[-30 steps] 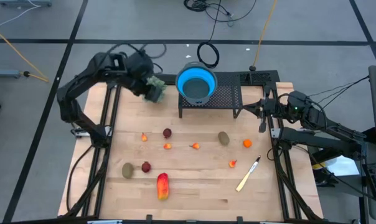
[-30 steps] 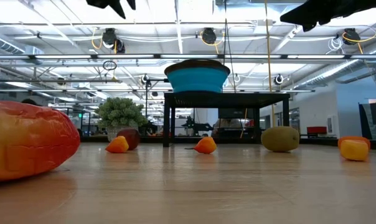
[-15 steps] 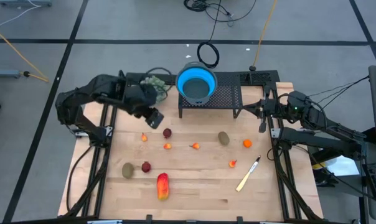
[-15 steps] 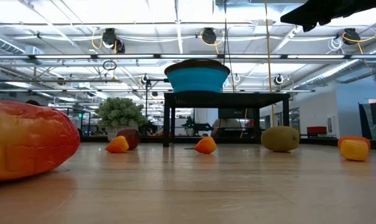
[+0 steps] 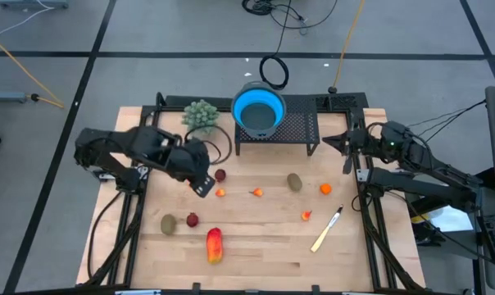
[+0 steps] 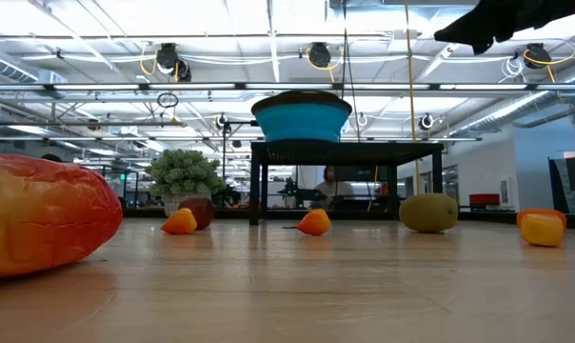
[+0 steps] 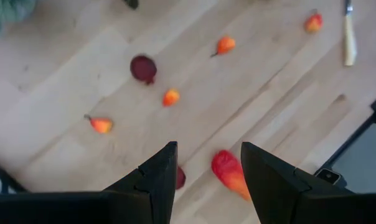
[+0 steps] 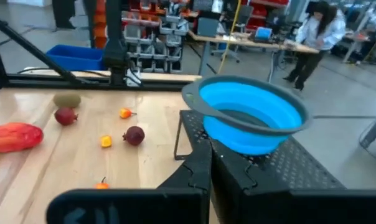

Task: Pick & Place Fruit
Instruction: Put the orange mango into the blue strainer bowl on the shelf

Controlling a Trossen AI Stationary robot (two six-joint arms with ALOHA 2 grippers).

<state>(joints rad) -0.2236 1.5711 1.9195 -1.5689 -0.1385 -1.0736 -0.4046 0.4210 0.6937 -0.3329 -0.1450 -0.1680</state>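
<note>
From above, my left gripper point(image 5: 202, 187) hung over the pale wooden table point(image 5: 256, 246), near its left middle, with nothing between its half-parted fingers, just beside a dark red ball point(image 5: 220, 174). Fruit lay scattered across the planks: the red-yellow oblong point(image 5: 214, 244) toward the front edge, a brown-olive oval point(image 5: 168, 222) and another dark red ball point(image 5: 192, 219) left of it, a second oval point(image 5: 294, 181) farther right, and tiny orange bits point(image 5: 256, 192) between. A pale knife point(image 5: 325, 230) lay at the right, a green bushy plant point(image 5: 200, 115) stood at the back, and a blue bowl point(image 5: 258, 110) sat on a black mesh stand point(image 5: 292, 129). My right gripper point(image 5: 347, 154) waited at the right edge, fingers pressed together on nothing. At table height, the oblong point(image 6: 45, 214) loomed large at the left, the bowl point(image 6: 301, 116) rode on its stand, and a hall with ceiling lights and trusses stretched behind. Through my left wrist, my fingers point(image 7: 157, 171) framed bare wood, the oblong point(image 7: 230, 172) partly between them. Through my right wrist, the bowl point(image 8: 250, 118) sat close ahead, and a person point(image 8: 315, 34) stood by desks in the room beyond.
</note>
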